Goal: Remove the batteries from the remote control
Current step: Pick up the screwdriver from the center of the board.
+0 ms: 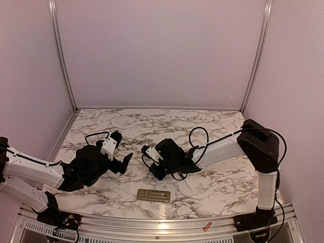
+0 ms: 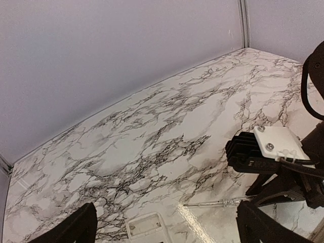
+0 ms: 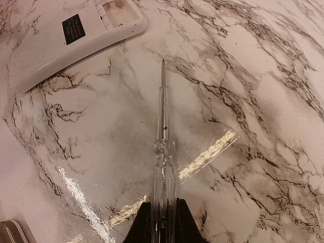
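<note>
Right gripper clenched the screwdriver, shaft pointing up-frame; remote sat upper left of its tip (uncovered bay nearest). Left gripper hung splayed wide, empty.

In view: one white remote, one screwdriver, one olive flat plate, one orange battery.

Jaws spread wide, the left gripper frames the open end of a white remote at 6 o'clock, while at 4 o'clock the right gripper holds a thin screwdriver over the marble table.
</note>
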Robot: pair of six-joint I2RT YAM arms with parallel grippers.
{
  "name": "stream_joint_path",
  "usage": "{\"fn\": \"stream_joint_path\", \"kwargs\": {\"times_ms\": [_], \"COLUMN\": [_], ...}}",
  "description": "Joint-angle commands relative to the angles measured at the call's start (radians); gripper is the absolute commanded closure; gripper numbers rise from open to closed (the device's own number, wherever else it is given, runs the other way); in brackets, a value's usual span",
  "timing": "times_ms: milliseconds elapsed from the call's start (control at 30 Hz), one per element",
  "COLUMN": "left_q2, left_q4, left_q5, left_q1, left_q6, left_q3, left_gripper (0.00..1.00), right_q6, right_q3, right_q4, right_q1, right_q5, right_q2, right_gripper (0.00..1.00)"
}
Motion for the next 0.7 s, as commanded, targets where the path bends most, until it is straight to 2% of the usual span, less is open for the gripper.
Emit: {"fn": "stream_joint_path", "kwargs": {"times_ms": [0,133,667], "left_q2": [-0.021,-0.036,-0.097], "left_q4": [0.029,0.033,0.058], "left_q5": [-0.023,-0.027,0.024], "left_q1": [0.005,0.006,0.006], "left_q6": [0.011,0.011,0.033], "left_q3": [-0.016,-0.023,-0.064], "left_gripper": [0.01,0.01,0.01], "right_q6": [0.002,0.0,-0.012], "right_q3": [0.007,-0.009,-0.128], "right_q4": [-0.053,-0.05,-0.068], "right_q1": [0.002,0.002,0.002], "right_q5": [-0.002,-0.003,-0.028], "right_q2": [0.008,-0.022,-0.24], "right_gripper": [0.95,1.0,1.0]}}
